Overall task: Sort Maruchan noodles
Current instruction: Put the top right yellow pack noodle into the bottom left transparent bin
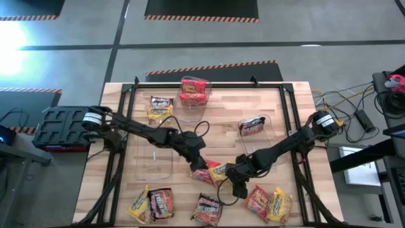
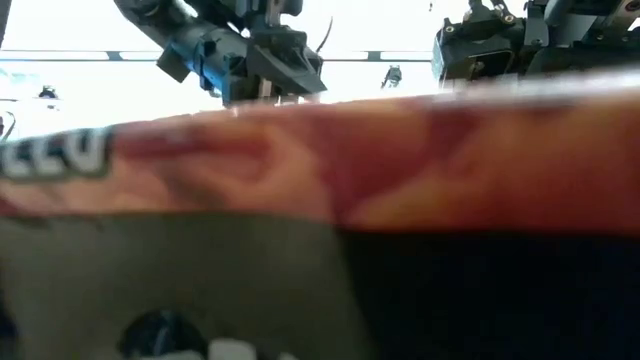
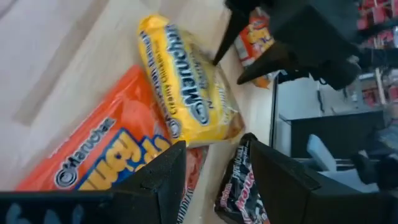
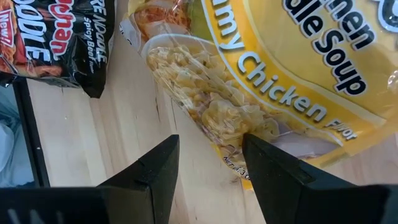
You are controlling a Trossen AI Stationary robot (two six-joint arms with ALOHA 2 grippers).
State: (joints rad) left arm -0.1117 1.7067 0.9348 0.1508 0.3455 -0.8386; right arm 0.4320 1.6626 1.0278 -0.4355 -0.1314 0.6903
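The Maruchan noodles lie scattered on the wooden table (image 1: 285, 107). At the table's middle a red-orange packet (image 3: 106, 155) lies flat beside a yellow packet (image 3: 186, 93), with a dark packet (image 3: 239, 186) nearer the front edge. My left gripper (image 3: 217, 180) is open just above the red-orange packet's edge (image 1: 204, 172). My right gripper (image 4: 208, 168) is open and slants down over a corner of the yellow packet (image 4: 280, 81). Its fingers (image 3: 227, 43) show at that packet's far side. Whether either gripper touches a packet, I cannot tell.
Red packets (image 1: 193, 88) lie in a clear bin at the back, and a dark packet (image 1: 253, 125) in a bin at the right. An empty clear bin (image 1: 152, 164) stands at the left. More packets lie along the front edge (image 1: 152, 204) (image 1: 269, 202). One packet (image 2: 320, 160) blocks the low view.
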